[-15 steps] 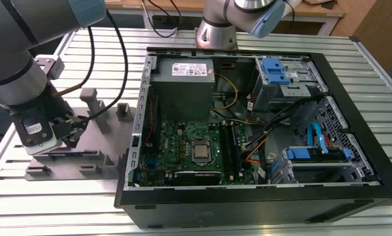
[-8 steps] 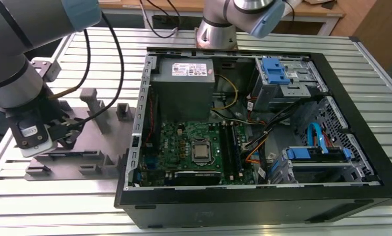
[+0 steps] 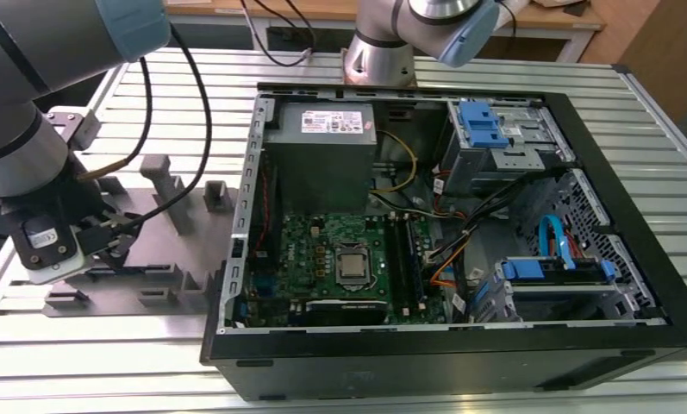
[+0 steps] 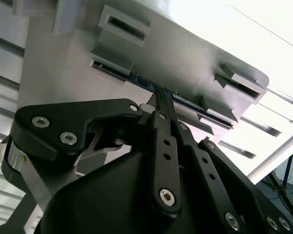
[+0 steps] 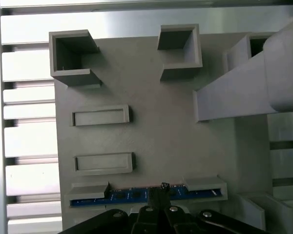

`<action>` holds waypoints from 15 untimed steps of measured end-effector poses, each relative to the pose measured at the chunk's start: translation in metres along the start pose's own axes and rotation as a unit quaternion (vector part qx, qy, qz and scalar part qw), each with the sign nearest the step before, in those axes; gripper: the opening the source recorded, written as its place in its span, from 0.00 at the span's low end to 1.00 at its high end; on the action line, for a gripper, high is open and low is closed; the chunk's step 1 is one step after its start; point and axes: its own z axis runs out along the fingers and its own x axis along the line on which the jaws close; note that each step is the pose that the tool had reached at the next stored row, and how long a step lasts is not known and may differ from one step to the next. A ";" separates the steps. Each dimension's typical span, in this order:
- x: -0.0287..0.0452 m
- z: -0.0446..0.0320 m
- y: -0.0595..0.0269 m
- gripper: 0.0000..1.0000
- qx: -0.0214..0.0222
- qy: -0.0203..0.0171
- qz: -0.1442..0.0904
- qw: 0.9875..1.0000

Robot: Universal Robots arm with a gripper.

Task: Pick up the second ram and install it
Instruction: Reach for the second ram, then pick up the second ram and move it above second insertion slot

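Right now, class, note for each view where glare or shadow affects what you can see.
Second wrist view: glare bleaches the area beyond the fixture plate; first wrist view: even light on the ram stick; exterior view: the computer case is dim inside.

A slatted metal table (image 3: 90, 379) carries a grey fixture plate (image 3: 165, 250) beside an open computer case (image 3: 435, 366).

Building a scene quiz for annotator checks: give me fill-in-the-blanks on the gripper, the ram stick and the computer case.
1. In the first wrist view, the gripper is at the ___ of the blue ram stick's length.
2. The ram stick stands on edge in holders on the fixture plate, whose colour is ___.
3. The fixture plate lies to the exterior view's ___ of the open computer case.
Missing words: middle; grey; left.
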 end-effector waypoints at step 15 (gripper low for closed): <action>0.0000 0.0000 0.0000 0.07 0.001 0.000 -0.001 1.000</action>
